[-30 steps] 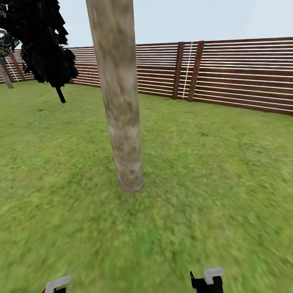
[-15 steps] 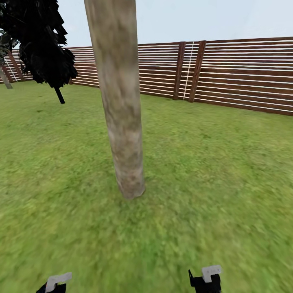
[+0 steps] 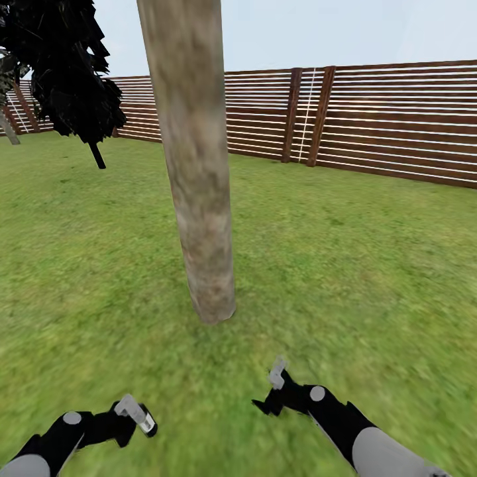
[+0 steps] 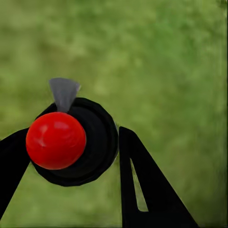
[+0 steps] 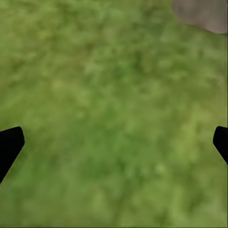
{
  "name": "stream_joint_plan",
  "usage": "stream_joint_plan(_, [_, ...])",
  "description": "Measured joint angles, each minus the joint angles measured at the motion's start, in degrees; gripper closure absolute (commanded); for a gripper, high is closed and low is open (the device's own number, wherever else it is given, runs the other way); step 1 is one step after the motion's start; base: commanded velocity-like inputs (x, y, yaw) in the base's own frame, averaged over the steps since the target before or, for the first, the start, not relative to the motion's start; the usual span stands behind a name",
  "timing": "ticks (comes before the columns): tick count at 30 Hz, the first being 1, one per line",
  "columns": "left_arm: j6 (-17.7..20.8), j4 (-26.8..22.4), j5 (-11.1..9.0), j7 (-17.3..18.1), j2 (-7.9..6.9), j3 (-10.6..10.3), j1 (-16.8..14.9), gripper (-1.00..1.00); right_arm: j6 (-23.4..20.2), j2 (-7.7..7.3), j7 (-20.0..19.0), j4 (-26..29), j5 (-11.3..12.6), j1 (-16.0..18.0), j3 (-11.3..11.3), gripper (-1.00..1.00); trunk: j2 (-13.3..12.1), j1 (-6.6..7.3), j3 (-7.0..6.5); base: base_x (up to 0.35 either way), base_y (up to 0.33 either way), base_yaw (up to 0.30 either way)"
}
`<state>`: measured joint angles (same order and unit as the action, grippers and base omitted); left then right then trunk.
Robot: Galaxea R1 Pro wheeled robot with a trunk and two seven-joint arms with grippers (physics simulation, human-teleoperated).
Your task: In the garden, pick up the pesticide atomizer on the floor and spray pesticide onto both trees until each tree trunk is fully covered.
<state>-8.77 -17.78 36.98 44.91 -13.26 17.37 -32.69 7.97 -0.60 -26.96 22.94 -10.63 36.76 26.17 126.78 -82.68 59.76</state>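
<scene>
Pesticide atomizer (image 4: 71,142) sits between the left gripper (image 4: 71,156) jaws: black round body, red ball top, grey nozzle tip, jaws clamped on both sides. In the head view the left gripper (image 3: 129,419) is low over the lawn (image 3: 371,265), atomizer (image 3: 136,414) showing as a small grey-and-black piece at its tip. Right gripper (image 3: 273,391) hangs over grass, just short of the tree trunk (image 3: 195,165); in the right wrist view the right gripper (image 5: 114,142) jaws are spread wide with nothing between them, and the trunk base (image 5: 202,14) shows at one corner. Trunk is thick, mottled grey-beige, standing upright on the lawn straight ahead of both arms. Behind it a brown slat fence (image 3: 371,119); a dark conifer (image 3: 66,73) stands off to the left, well apart.
</scene>
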Motion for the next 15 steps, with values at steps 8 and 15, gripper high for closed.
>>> stream_joint_plan(8, [2.0,-4.3,13.8,6.6,3.29,-1.2,-0.5,1.00,-1.8,0.11,-14.9,3.9,-3.5,1.3,0.0,-1.00,0.0,0.00,0.01,0.000,0.000,0.000])
stream_joint_plan(15, [2.2,-4.4,17.5,6.7,6.77,-1.8,-0.5,1.00,-1.8,0.75,-15.2,4.0,-5.8,1.3,0.2,1.00,0.0,0.00,0.01,0.000,0.000,0.000])
